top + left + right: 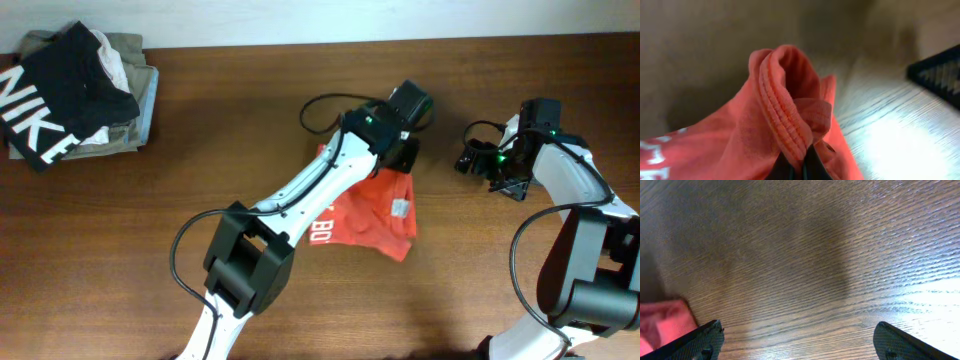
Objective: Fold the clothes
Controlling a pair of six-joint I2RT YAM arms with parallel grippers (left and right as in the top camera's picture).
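The red-orange T-shirt [365, 215] is bunched up in the middle of the bench [250, 130], and at its far edge the left fingers [807, 170] are pinched tight on a ribbed fold of it. Just off to the right, the right fingers [472, 160] are spread wide over bare wood, gripping nothing. Way back in the far left corner sits a clothes pile [135, 100] with a black NIKE garment [60, 90] on top.
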